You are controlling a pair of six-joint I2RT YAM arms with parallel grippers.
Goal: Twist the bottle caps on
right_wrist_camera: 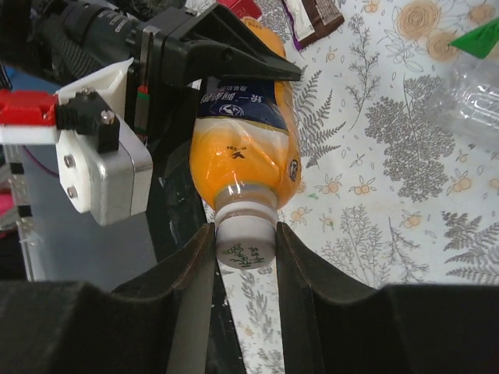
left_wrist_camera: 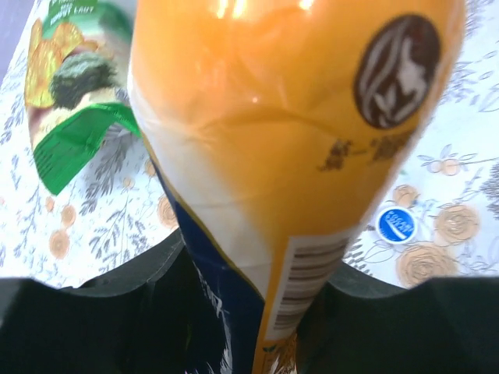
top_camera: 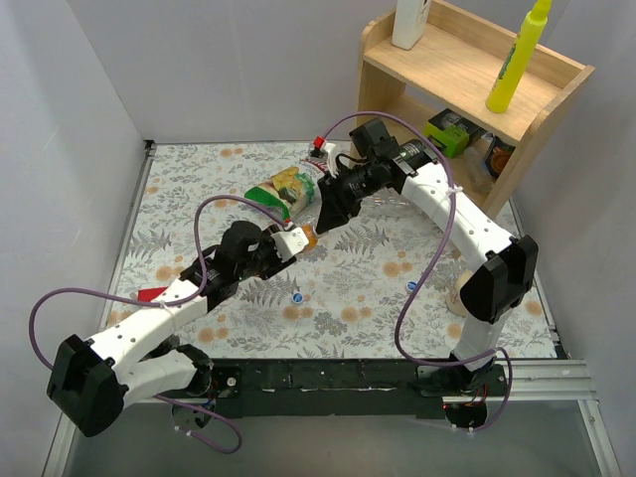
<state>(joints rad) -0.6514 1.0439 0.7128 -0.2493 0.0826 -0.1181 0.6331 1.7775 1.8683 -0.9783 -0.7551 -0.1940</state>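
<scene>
The whitish cap (right_wrist_camera: 245, 248) sits on the neck of the orange bottle (right_wrist_camera: 245, 160), which we hold over the floral table (right_wrist_camera: 405, 156) between both arms. Our right gripper (right_wrist_camera: 244, 231) pinches the cap from both sides, and our left gripper (right_wrist_camera: 234, 68) clasps the bottle's labelled body. Two blue caps lie on the table nearby

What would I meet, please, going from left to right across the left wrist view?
Snack bag → bottle → blue cap.
</scene>
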